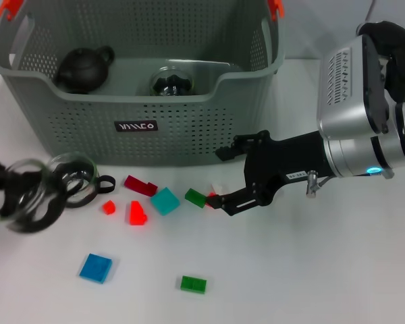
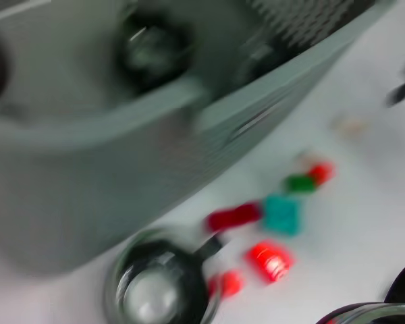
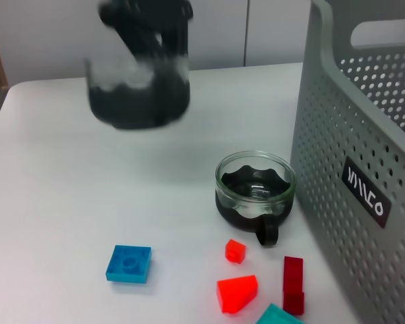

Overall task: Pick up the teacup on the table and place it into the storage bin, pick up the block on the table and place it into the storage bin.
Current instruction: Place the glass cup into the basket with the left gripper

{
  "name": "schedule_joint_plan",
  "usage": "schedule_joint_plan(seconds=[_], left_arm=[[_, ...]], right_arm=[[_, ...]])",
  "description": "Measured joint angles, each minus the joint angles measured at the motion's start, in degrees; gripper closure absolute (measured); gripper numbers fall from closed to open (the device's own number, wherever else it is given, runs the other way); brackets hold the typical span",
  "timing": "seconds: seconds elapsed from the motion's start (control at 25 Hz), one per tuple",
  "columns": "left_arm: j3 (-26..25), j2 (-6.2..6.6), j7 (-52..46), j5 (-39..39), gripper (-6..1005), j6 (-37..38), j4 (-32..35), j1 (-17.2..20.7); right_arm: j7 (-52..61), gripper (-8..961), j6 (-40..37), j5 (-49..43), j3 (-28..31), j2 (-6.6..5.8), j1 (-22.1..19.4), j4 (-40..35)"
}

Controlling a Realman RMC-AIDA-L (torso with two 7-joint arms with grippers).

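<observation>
Teacup (image 1: 28,202) of glass, motion-blurred, clamped in left gripper (image 1: 13,192) at the robot's far left, raised off the table (image 1: 290,270) and clear of the blocks. Same cup dark and smeared in the right wrist view (image 3: 138,81).

Second teacup (image 1: 77,179), glass with black handle, upright on the table just in front of the storage bin (image 1: 189,135), near its left front corner, handle turned toward the blocks. Right up against the bin wall in the right wrist view (image 3: 255,189).

Right gripper (image 1: 216,177) low over the table in front of the bin's right half, fingers spread wide, gripping nothing. Lower fingertip right at a small red block (image 1: 212,196); contact impossible to judge. Green block (image 1: 195,197) just beside that.

Remaining blocks loose on the table between the two grippers:
- dark red bar (image 1: 140,184), teal square (image 1: 165,200) just beside it
- red wedge (image 1: 136,212) and tiny red cube (image 1: 109,206) near the second teacup
- blue tile (image 1: 96,267) and green flat brick (image 1: 193,284) nearer the robot, well apart from the rest

Inside the bin: black teapot (image 1: 81,69) at left, glass cup (image 1: 170,82) near the middle.
</observation>
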Motion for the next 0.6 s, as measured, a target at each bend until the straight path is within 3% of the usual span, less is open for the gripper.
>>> schedule_joint_plan(seconds=[0.16, 0.36, 0.6], left_arm=[[-0.6, 0.77, -1.9, -6.9, 955, 1.8, 1.3, -1.1], [-1.0, 1.67, -4.0, -14.8, 955, 1.4, 1.6, -5.4], [-0.1, 3.17, -5.8, -16.9, 954, -4.6, 0.1, -11.4]], right_arm=[[0.0, 22, -0.2, 0.0, 0.1, -0.10, 0.0, 0.0], [0.2, 22, -0.6, -0.1, 0.3, -0.12, 0.0, 0.1], [0.6, 22, -1.1, -0.1, 0.6, -0.06, -0.4, 0.1]])
